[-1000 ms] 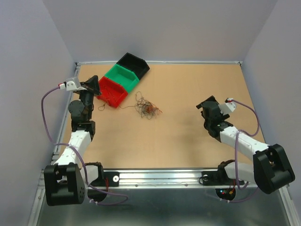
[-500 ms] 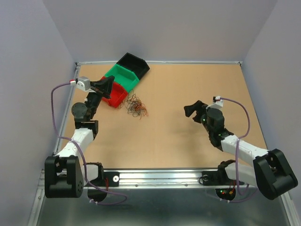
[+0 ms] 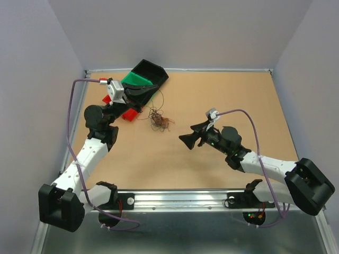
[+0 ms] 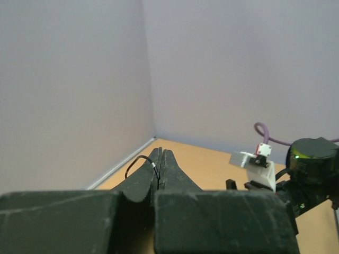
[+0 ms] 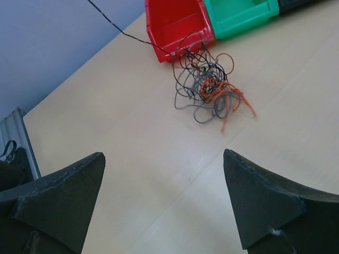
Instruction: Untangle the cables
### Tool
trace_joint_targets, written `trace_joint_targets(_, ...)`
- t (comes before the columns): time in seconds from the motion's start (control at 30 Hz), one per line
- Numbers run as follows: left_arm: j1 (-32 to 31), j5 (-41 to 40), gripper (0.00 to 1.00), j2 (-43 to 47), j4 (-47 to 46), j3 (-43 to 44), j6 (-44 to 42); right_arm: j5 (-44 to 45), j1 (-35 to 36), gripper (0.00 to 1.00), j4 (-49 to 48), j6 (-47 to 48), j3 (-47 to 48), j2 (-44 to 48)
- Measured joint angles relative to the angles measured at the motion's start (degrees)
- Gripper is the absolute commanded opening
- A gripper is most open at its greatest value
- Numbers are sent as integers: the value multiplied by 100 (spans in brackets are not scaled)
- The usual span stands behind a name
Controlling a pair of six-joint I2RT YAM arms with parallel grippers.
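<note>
My left fingers [image 4: 159,168] are pressed together on one dark, hair-thin strand [image 5: 123,33] and hold it up off the tan wooden surface [image 3: 228,100]. The strand runs down into the tangle of thin curly red, orange-brown and dark cables [image 5: 209,87], which lies on the surface just beside the red plastic bin [image 5: 175,21]. My right fingers [image 3: 188,138] are spread wide and empty, near the tangle and pointed at it. The cables look weightless, limp and springy, so I expect the whole clump to drag when one strand is pulled. I would pinch an outer orange loop gently to anchor it, since such wire could kink.
</note>
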State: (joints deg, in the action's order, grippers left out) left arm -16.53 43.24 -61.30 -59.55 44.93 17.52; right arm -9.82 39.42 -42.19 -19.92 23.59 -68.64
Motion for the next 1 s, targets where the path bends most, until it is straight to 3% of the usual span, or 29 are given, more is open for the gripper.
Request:
trace_joint_targets(0.3,-1156,201,0,87,1733,1228,-914,-317,323,95,-330,584,-7,564)
trace_joint_targets(0.67,-2212,776,0,-404,2457,1766,-1217,-503,907,93,-605,1104,7,284)
trace_joint_targets(0.73,-2282,841,0,-492,2597,1860,-1226,-472,994,84,-581,1167,52,-37)
trace_joint_targets(0.87,-2284,772,0,-494,3086,2201,-1523,-450,1108,81,-575,1200,356,-743)
trace_joint_targets(1.0,-2284,203,0,-350,3694,2881,-2065,-435,1182,47,-592,1056,903,-1858)
